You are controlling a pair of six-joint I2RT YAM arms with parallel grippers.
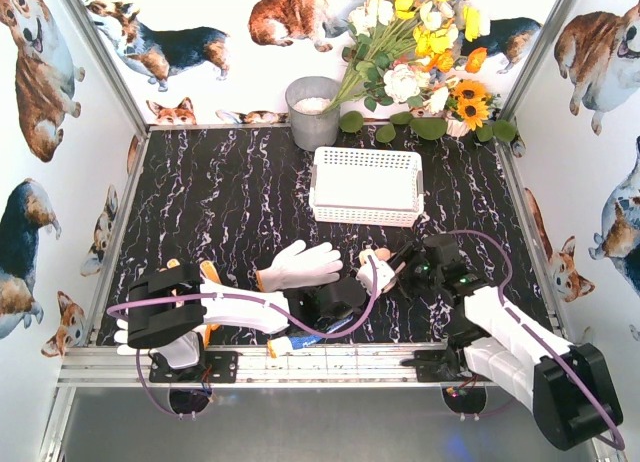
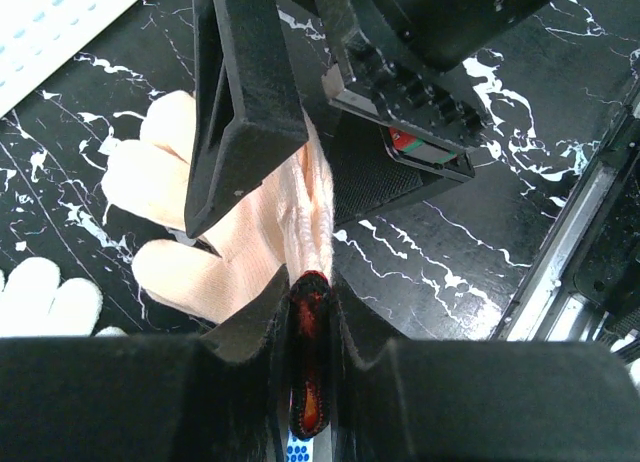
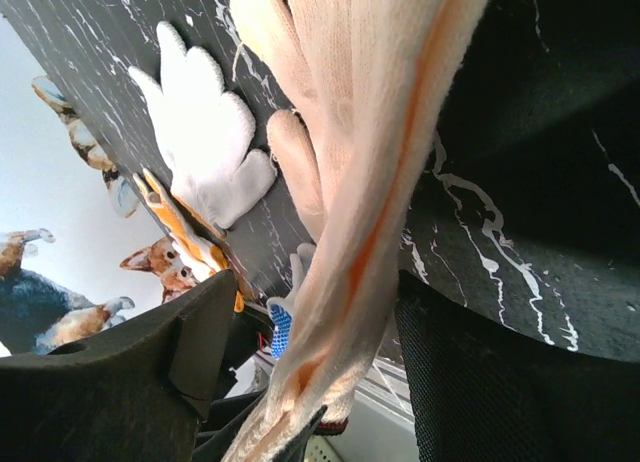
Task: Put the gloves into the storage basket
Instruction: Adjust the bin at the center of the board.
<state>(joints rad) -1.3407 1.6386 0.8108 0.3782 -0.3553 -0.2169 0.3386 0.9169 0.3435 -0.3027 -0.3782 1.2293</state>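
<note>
A pale yellow glove (image 1: 378, 272) with a dark cuff lies between my two grippers. My left gripper (image 1: 345, 292) is shut on its cuff (image 2: 310, 312), and the glove body (image 2: 200, 232) trails onto the black table. My right gripper (image 1: 397, 267) is open and straddles the same glove (image 3: 370, 132), which runs between its fingers (image 3: 205, 332). A plain white glove (image 1: 300, 265) lies flat to the left and shows in the right wrist view (image 3: 205, 132). A blue-dotted glove (image 1: 300, 340) lies by the front rail. An orange-yellow glove (image 1: 208, 274) sits under the left arm. The white slotted basket (image 1: 365, 214) stands behind.
A grey metal bucket (image 1: 313, 112) and a bunch of flowers (image 1: 420, 52) stand at the back wall. A metal rail (image 1: 330, 362) runs along the table's front edge. Printed side walls close in the left and right.
</note>
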